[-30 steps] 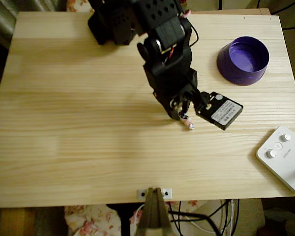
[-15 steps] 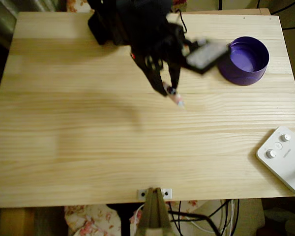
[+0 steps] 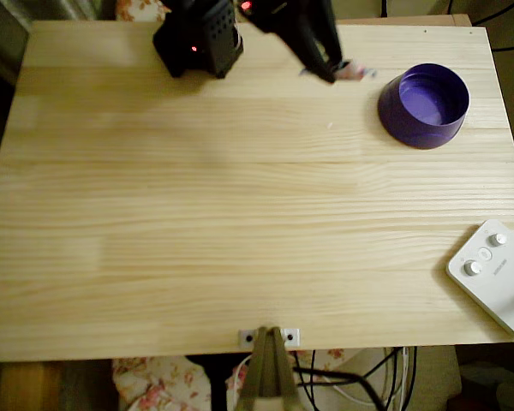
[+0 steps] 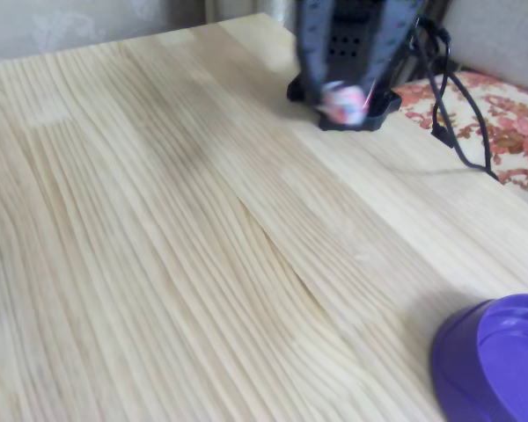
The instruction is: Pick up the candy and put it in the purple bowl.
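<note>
While carried toward its target, the scene reads:
Overhead view, candy: the candy [image 3: 354,72] hangs pinched at the tip of the claw [image 3: 338,68], just left of the purple bowl [image 3: 423,104], above the worktop [image 3: 240,223].
Overhead view, reason: lifted, probably to clear the bowl's rim.
Fixed view, claw: blurred claw [image 4: 343,101], narrowed onto the candy [image 4: 341,103]; bowl [image 4: 497,365] well apart.
</note>
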Tool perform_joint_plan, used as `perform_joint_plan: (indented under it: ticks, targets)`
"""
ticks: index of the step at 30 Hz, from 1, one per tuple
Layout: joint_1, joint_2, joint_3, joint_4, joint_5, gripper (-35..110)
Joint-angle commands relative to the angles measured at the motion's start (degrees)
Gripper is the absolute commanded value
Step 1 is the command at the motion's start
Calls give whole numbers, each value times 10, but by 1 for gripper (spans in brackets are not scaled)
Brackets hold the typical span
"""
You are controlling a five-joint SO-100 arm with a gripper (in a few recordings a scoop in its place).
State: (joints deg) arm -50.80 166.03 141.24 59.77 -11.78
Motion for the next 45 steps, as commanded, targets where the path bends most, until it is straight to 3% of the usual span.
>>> perform_joint_plan:
  ticks: [1, 9, 18, 32, 45]
  targets:
    - [-73, -29, -54, -44, -6, -1]
    - [-149, -277, -171, -173, 21, -1]
    - [-146, -531, -293, -279, 46, -1]
    - [-191, -549, -269, -279, 96, 0]
    - [-220, -653, -345, -306, 106, -1]
